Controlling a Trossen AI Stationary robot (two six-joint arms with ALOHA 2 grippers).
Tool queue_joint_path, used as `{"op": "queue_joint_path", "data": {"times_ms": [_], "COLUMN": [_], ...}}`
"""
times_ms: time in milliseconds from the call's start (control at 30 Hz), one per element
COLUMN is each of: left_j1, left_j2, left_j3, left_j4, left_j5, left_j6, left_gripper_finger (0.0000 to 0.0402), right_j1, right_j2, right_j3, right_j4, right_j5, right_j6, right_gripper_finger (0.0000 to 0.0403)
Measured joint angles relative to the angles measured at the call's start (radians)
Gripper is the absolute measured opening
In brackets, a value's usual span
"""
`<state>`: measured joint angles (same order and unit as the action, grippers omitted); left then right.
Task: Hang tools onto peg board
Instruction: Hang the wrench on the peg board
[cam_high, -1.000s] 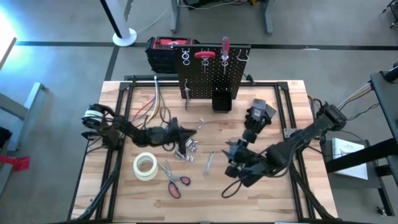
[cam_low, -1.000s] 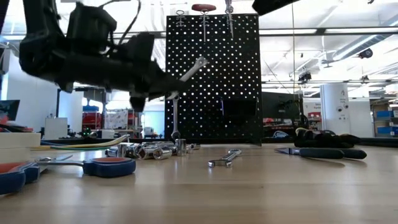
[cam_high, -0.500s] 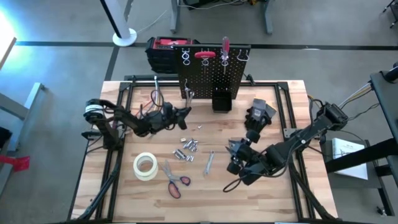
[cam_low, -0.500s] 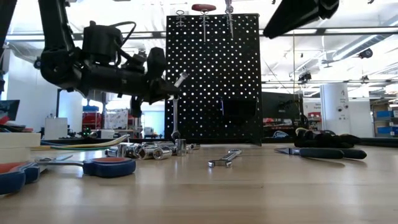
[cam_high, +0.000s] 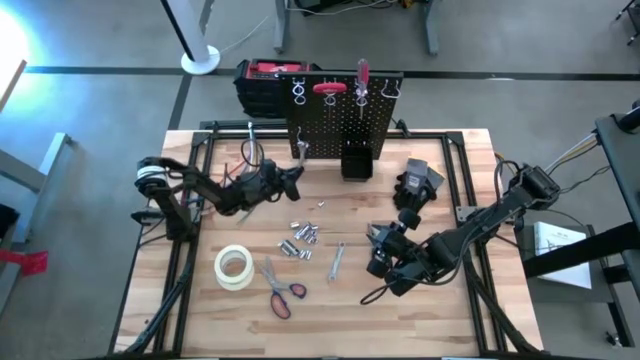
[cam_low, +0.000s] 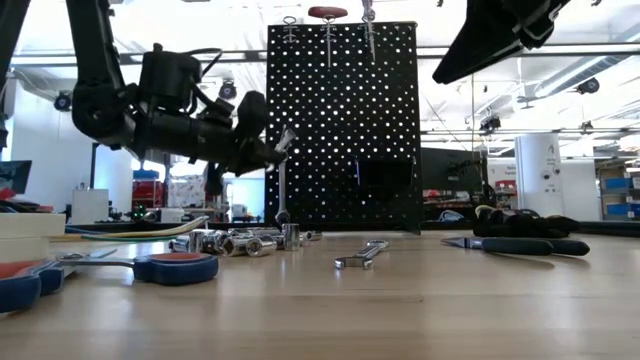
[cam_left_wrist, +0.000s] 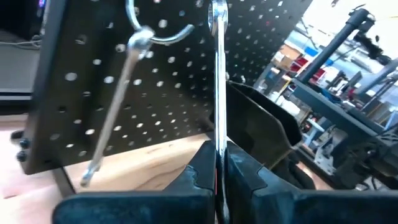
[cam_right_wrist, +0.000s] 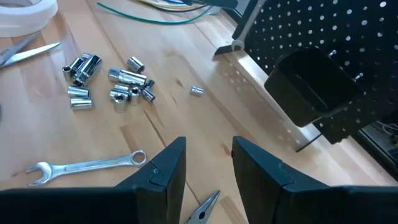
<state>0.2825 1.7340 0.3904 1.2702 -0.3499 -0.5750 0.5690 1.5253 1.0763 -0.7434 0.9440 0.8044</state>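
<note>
While the left gripper (cam_high: 290, 178) hangs above the table (cam_high: 460, 310), all other things lie at rest.
Left gripper: in front of the peg board's (cam_high: 340, 125) left part, clenched on a thin silver wrench (cam_left_wrist: 217, 74) that stands up between its fingers (cam_left_wrist: 202, 168).
Wrench tip: close to a ring hook (cam_left_wrist: 163, 31) on the board; touching or not, I cannot tell.
Right gripper: (cam_high: 378, 262) over the right half of the table, released and holding nothing.
Peg board: upright at the far edge, with a black bin (cam_right_wrist: 314, 84) at its foot and a red-handled tool (cam_high: 329, 89) hanging at the top.
Sockets: (cam_high: 301, 240) in a loose group on the wood in the middle.
Second wrench: (cam_right_wrist: 87, 165) flat, just beside the sockets.
Scissors: (cam_high: 279, 290) near the front, beside the tape roll (cam_high: 234, 266).
</note>
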Motion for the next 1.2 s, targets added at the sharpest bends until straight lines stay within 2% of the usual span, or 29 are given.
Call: {"op": "queue_joint_path", "data": {"times_ms": [200, 433, 833, 1200], "left_j1": [0.020, 0.050, 0.045, 0.041], "left_j2": [0.000, 0.000, 0.000, -0.001], "left_j3": [0.000, 0.002, -0.001, -0.064], "left_j4": [-0.004, -0.017, -0.019, -0.013], "left_j5": [0.003, 0.054, 0.064, 0.036], "left_j6": [-0.022, -0.062, -0.107, -0.144], "left_gripper_finger": [0.0000, 0.0000, 0.0000, 0.0000], "right_j1": [0.000, 0.000, 0.000, 0.000], "right_j2": [0.000, 0.000, 0.000, 0.000], "right_j3": [0.000, 0.000, 0.000, 0.000], "right_j4": [0.000, 0.000, -0.003, -0.004], "right_j5": [0.000, 0.000, 0.000, 0.000], "right_j6": [-0.001, -0.002, -0.010, -0.028], "right_gripper_finger": [0.0118, 0.0118, 0.0114, 0.0108]}}
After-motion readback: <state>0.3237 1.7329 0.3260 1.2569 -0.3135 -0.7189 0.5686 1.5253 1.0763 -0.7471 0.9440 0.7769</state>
